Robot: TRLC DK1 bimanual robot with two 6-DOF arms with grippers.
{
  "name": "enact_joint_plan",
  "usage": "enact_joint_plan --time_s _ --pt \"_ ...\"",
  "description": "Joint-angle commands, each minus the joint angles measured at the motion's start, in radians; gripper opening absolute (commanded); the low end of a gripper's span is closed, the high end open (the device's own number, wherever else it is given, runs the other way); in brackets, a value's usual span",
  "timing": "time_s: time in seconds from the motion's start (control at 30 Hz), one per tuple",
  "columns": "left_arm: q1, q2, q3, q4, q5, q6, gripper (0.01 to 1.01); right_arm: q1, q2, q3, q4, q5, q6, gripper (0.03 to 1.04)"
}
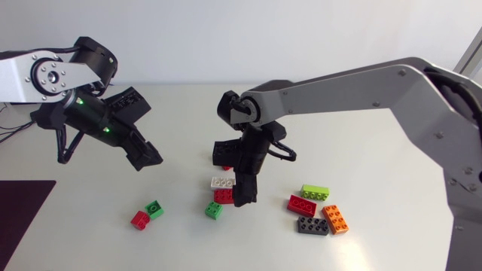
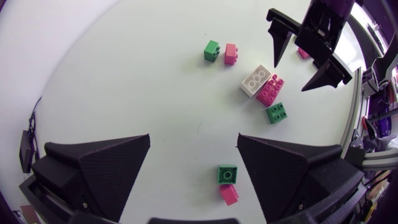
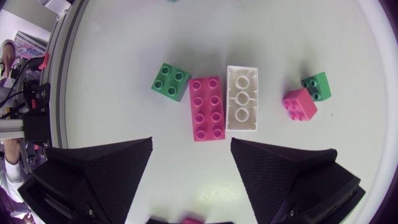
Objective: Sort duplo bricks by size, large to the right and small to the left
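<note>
At mid-table a long red brick (image 3: 207, 109) with eight studs lies against a long white brick (image 3: 242, 98) showing three round holes, below the right gripper (image 3: 191, 142), which is spread wide like the left gripper (image 2: 194, 135).

A robotics lab or test bench, seen from above. A plain white table (image 1: 188, 248) carries no household or office items, only a handful of loose coloured toy bricks (image 1: 301, 205). Two jointed robot arms reach over it: the left arm (image 1: 45, 79), silver and black with small green lights (image 1: 77, 100) glowing on its casing, and the right arm (image 1: 354, 86), grey with black joints. A bare metal rail (image 3: 62, 56) runs along the table's edge.
</note>
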Motion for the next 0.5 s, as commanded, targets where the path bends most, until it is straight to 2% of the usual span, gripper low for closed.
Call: enact_joint_plan --time_s 0.0,0.47 --pt "0.001 -0.012 -0.036 -0.011 0.004 -0.021 0.975 0.016 0.043 0.022 -0.018 -0.004 -0.021 0.91" --pt "0.005 -0.012 -0.044 -0.005 0.004 -0.021 0.975 0.009 0.112 0.019 -0.013 -0.003 -0.021 0.91"
